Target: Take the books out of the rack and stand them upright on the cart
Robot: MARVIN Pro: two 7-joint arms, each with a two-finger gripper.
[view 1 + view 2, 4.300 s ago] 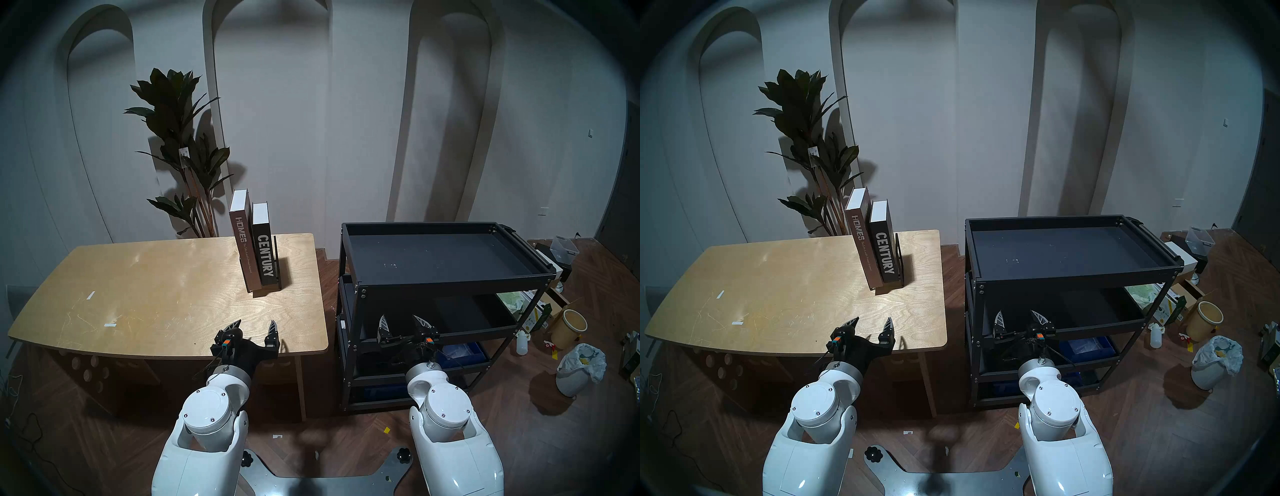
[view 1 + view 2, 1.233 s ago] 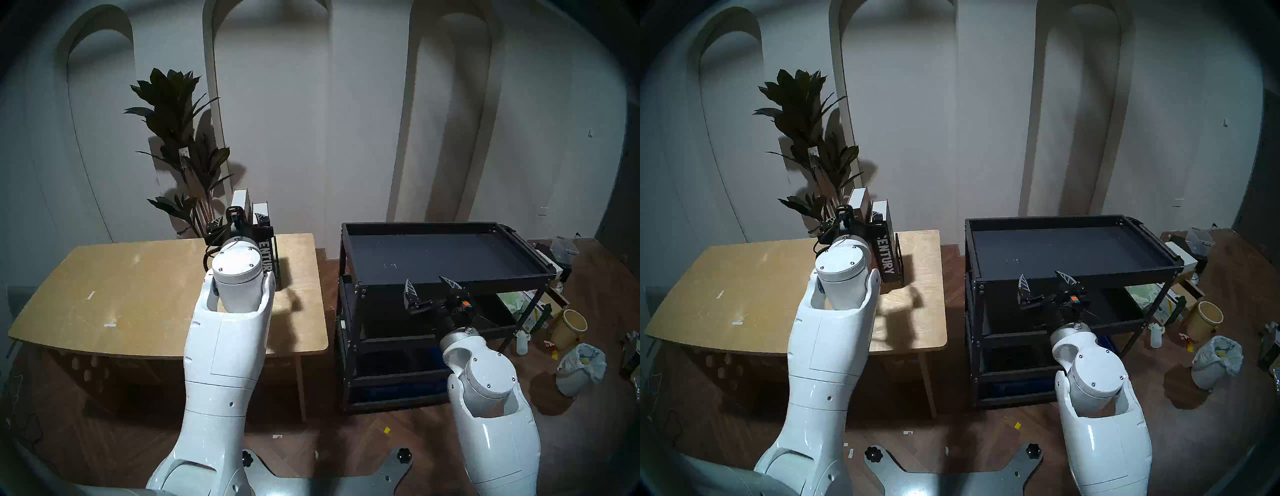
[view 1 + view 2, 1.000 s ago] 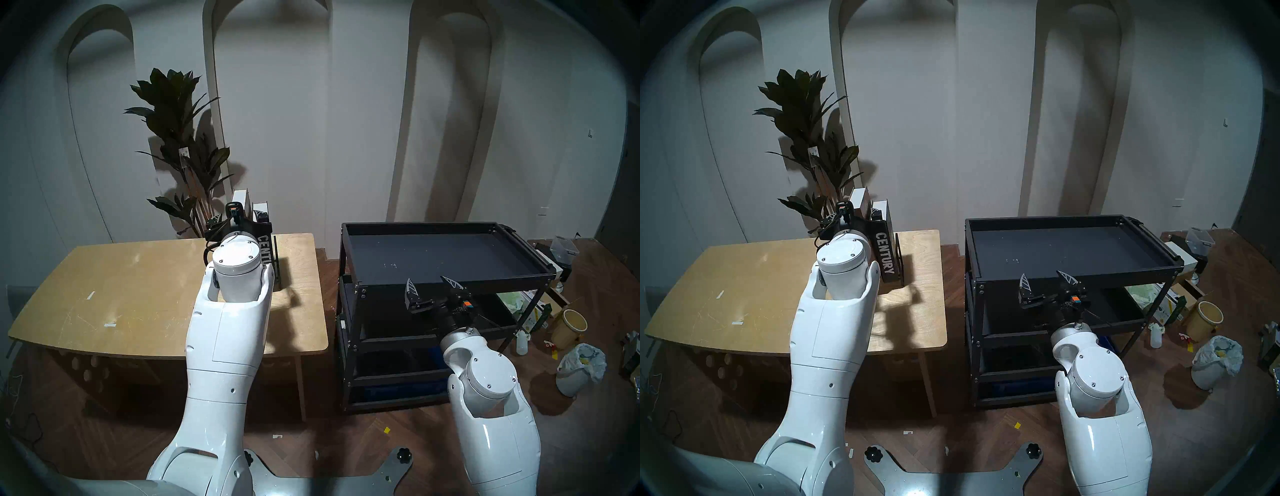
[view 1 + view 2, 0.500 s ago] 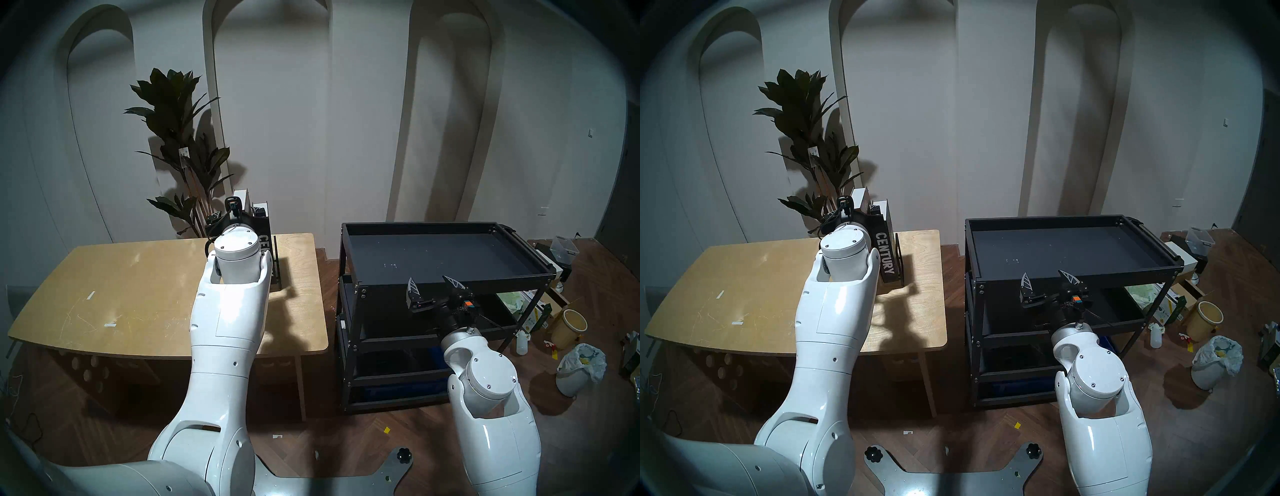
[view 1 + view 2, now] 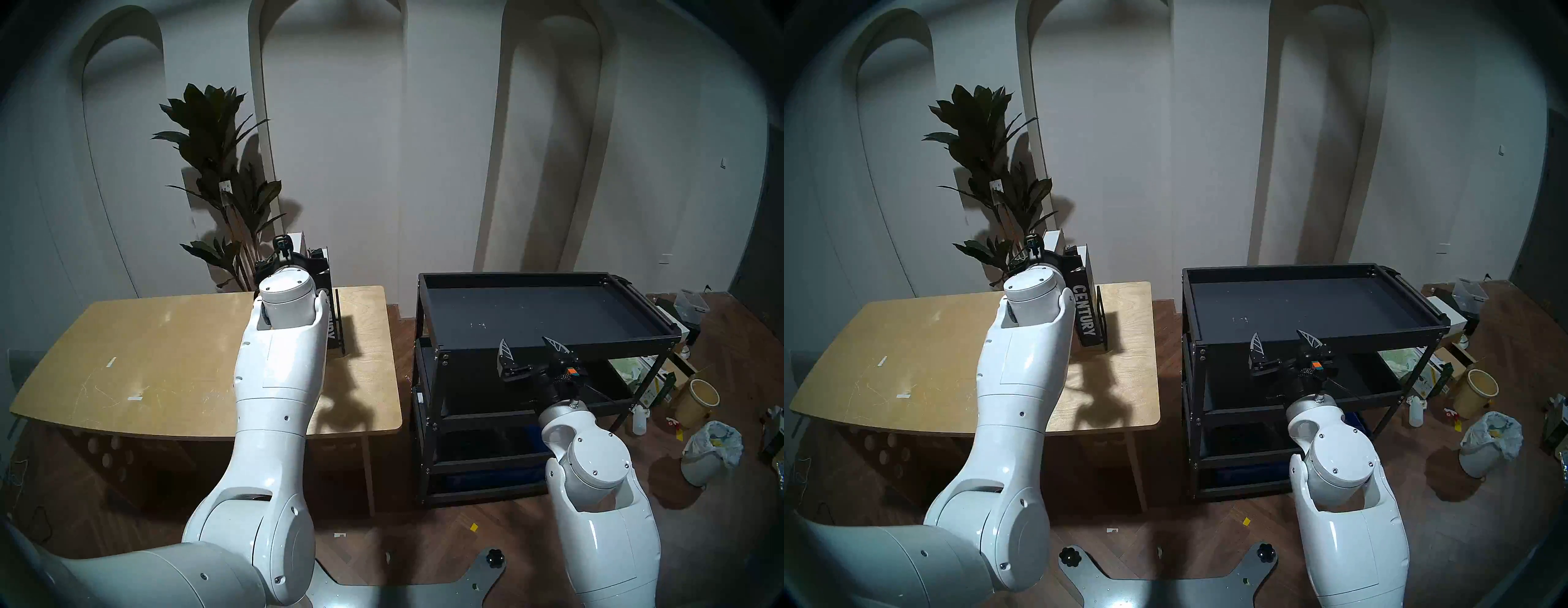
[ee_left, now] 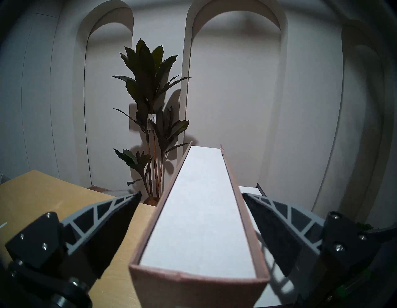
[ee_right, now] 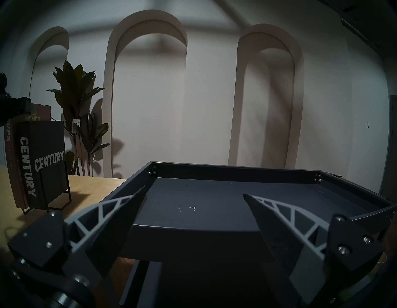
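- The brown book point(image 6: 198, 215) and the black book point(image 7: 46, 159) both stand upright in the rack point(image 7: 54, 189), the brown one on the side away from the cart point(image 5: 547, 314).
- The left gripper point(image 6: 191, 219) is level at the top of the brown book; its jaws are apart, one finger on each side of the covers, and I see no contact yet.
- The right gripper point(image 7: 194, 217) waits just before the front rim of the cart, with jaws apart and empty.
- I judge the books thick, stiff and rather heavy, with smooth covers, so the grip should be firm on both covers near the spine.
- The rack is of thin wire and may move together with a book.
- The rack stands on the wooden table point(image 5: 169, 361), near the corner toward the cart; a plant point(image 5: 216, 170) is behind the rack, by the wall.
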